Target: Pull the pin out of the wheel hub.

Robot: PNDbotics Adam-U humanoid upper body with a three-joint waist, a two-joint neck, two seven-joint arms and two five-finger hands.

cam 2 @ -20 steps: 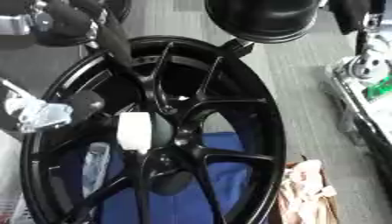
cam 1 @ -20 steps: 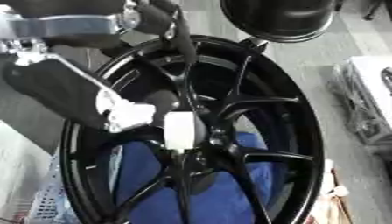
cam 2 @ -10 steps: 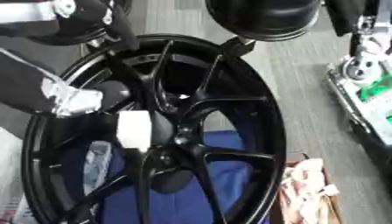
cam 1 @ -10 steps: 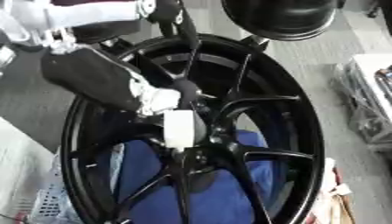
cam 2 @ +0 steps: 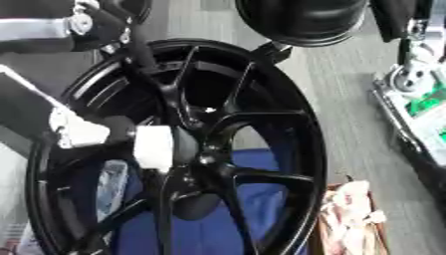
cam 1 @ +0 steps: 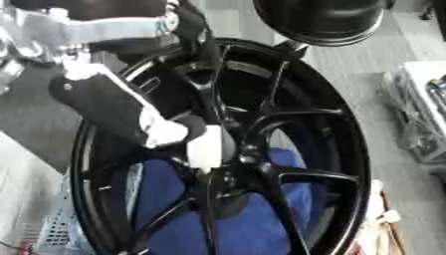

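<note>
Left eye view: the black wheel hub (cam 1: 287,149) lies flat over a blue cloth (cam 1: 261,224), so its centre faces up. The left hand (cam 1: 161,130) comes in from the upper left, and its pale tip rests just beside the white pin (cam 1: 205,147) at the hub's centre, probably lining up a grasp. I cannot tell how its fingers are set or whether they hold the pin.

Right eye view: the pin (cam 2: 153,148) sits in the hub immediately right of the left hand (cam 2: 83,133), touching or nearly so. The right hand is at the upper right edge.
</note>
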